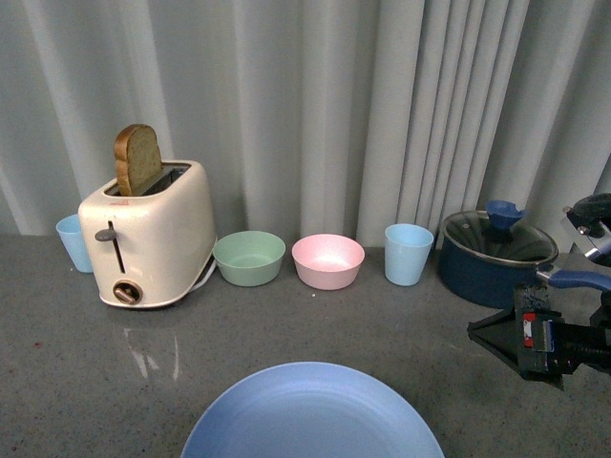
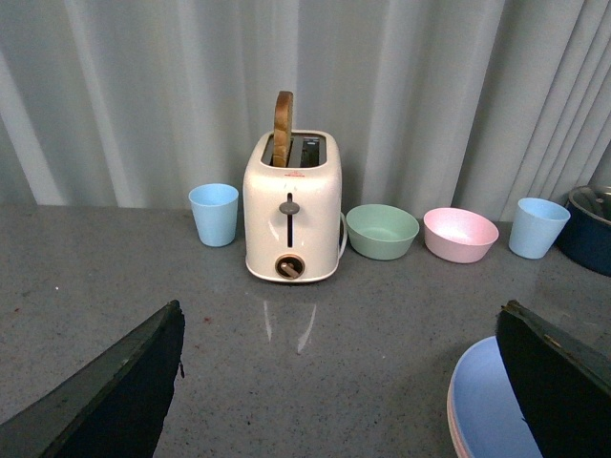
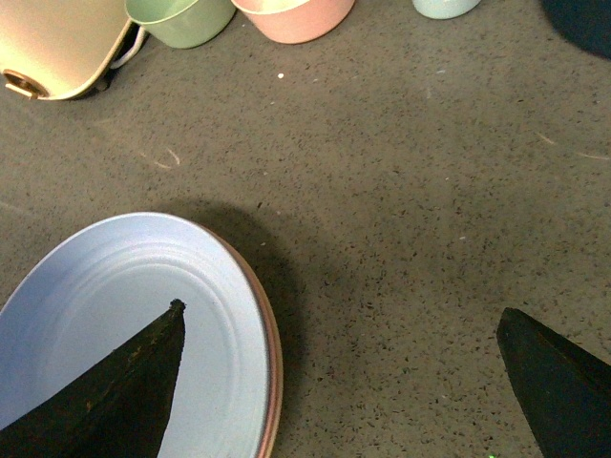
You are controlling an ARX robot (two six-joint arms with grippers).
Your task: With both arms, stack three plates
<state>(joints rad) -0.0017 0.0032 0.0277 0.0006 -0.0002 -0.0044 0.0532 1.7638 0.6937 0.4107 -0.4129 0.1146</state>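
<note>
The light blue plate [image 1: 312, 412] lay at the bottom centre of the front view, on the grey bench [image 1: 401, 315], and it sat on top of a stack. In the right wrist view a pink rim [image 3: 274, 353] showed just under the blue plate's edge, and the left wrist view, at its lower right, showed the same pink edge [image 2: 451, 420] beneath the blue. The beige plate was in that pile too; a tan edge showed beneath the blue and pink, and no loose plate lay anywhere else on the bench in any view. I judged the stacking done or very nearly so, with only a clean retreat left.

My right claw [image 3: 339, 382] hung spread wide and empty above the stack's right edge, one finger [image 3: 105, 391] over the blue surface, the other over bare bench. My left claw [image 2: 339, 391] was likewise parted and holding nothing, with the stack beside one finger at the lower right of its view.

Along the curtain stood the toaster [image 1: 148, 232] with a slice of bread [image 1: 138, 159], a green bowl [image 1: 249, 258], a pink bowl [image 1: 327, 260], two blue cups [image 1: 409, 254] and a dark blue lidded pot [image 1: 496, 258], all well apart from the plates.
</note>
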